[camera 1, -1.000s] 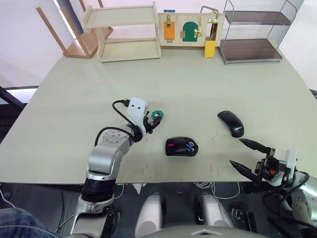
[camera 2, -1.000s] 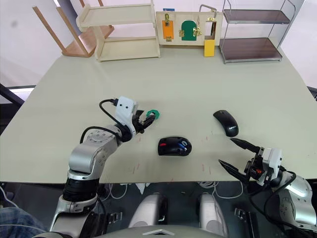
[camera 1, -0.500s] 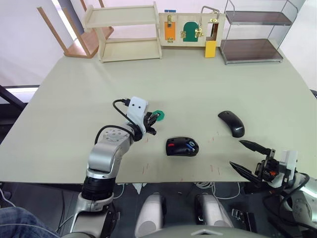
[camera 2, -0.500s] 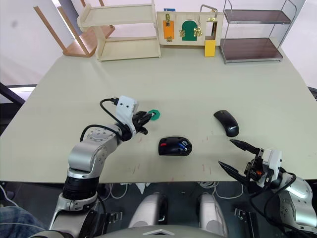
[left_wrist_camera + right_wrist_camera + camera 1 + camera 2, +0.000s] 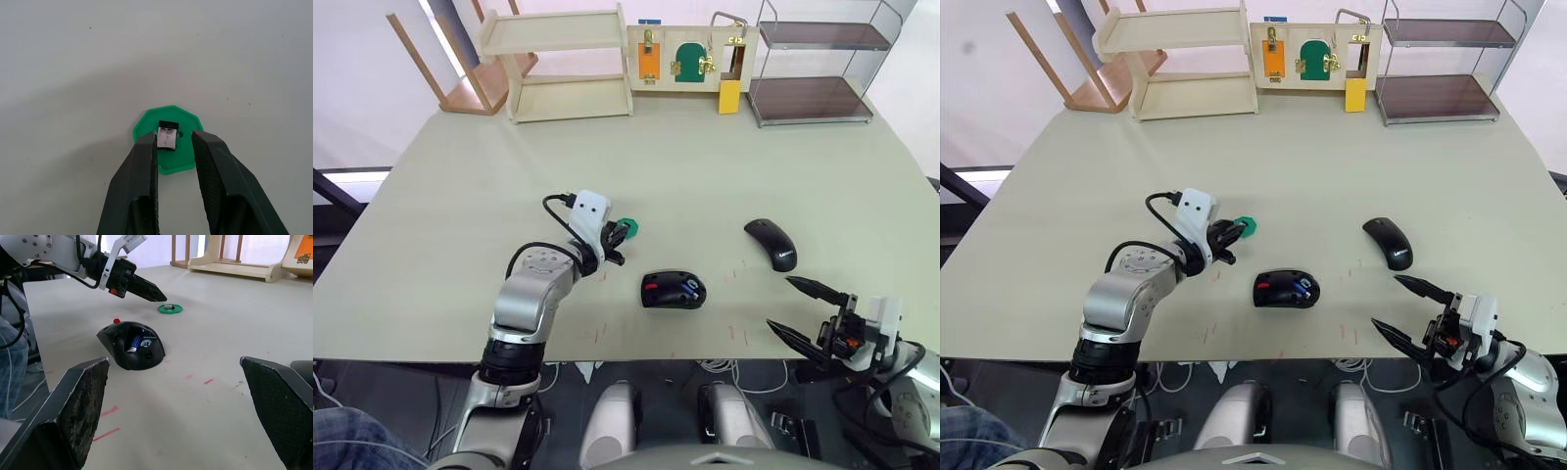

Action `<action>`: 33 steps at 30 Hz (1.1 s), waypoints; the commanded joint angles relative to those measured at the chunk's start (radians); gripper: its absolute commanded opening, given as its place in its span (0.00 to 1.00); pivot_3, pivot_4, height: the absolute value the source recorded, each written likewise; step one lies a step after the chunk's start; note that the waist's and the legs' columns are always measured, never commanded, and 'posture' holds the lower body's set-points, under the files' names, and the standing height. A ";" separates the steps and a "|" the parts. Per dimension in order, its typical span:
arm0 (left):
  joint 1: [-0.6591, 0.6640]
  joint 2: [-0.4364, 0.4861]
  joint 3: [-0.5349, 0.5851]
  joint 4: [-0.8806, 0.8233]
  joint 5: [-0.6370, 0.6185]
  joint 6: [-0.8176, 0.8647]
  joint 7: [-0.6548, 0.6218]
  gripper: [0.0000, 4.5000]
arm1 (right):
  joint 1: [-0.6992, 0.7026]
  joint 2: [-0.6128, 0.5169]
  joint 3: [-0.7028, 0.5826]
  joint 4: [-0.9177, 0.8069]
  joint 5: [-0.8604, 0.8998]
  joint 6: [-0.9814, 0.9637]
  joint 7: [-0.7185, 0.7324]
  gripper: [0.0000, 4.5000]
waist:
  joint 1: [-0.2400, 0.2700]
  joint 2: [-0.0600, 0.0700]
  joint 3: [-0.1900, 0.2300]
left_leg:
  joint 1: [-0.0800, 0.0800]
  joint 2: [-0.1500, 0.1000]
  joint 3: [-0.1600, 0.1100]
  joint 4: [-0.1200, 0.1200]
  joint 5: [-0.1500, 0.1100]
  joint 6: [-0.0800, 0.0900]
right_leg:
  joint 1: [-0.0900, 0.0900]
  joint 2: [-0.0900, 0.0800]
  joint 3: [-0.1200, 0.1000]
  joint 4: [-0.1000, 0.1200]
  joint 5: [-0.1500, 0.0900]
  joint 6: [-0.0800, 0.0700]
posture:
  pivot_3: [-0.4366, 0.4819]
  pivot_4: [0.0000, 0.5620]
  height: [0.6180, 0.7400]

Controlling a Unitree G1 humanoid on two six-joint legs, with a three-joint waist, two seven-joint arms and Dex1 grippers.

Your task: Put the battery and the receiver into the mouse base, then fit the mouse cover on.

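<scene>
The left arm reached forward over the pale table (image 5: 705, 166), elbow bent, its two-finger black left gripper (image 5: 173, 139) held slightly apart and pointed low. The right arm hung at the table's near edge, its black right gripper (image 5: 809, 311) spread wide.

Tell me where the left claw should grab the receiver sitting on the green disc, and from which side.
Grip the receiver across its two long sides, coming down from above. It lies flat on the green disc, so only those narrow sides offer opposing faces. The left claw is open and already roughly straddles it, so lowering a little before closing looks best.
</scene>
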 commanded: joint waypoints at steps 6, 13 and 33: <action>-0.027 0.013 0.010 0.004 0.002 -0.015 -0.008 0.27 | 0.010 -0.003 -0.006 -0.043 0.010 -0.007 -0.013 1.00 | 0.000 0.000 0.000 | 0.000 0.000 0.000 0.000 0.000 0.000 | 0.000 0.000 0.000 0.000 0.000 0.000 | 0.48 0.27 1.00; -0.034 0.010 0.008 0.029 0.001 -0.017 -0.009 0.27 | 0.014 0.000 -0.005 -0.048 0.008 -0.011 -0.018 1.00 | 0.000 0.000 0.000 | 0.000 0.000 0.000 0.000 0.000 0.000 | 0.000 0.000 0.000 0.000 0.000 0.000 | 0.48 0.27 1.00; -0.039 0.004 -0.013 0.071 0.008 -0.029 -0.014 0.27 | 0.018 0.003 -0.006 -0.048 0.006 -0.017 -0.019 1.00 | 0.000 0.000 0.000 | 0.000 0.000 0.000 0.000 0.000 0.000 | 0.000 0.000 0.000 0.000 0.000 0.000 | 0.48 0.27 1.00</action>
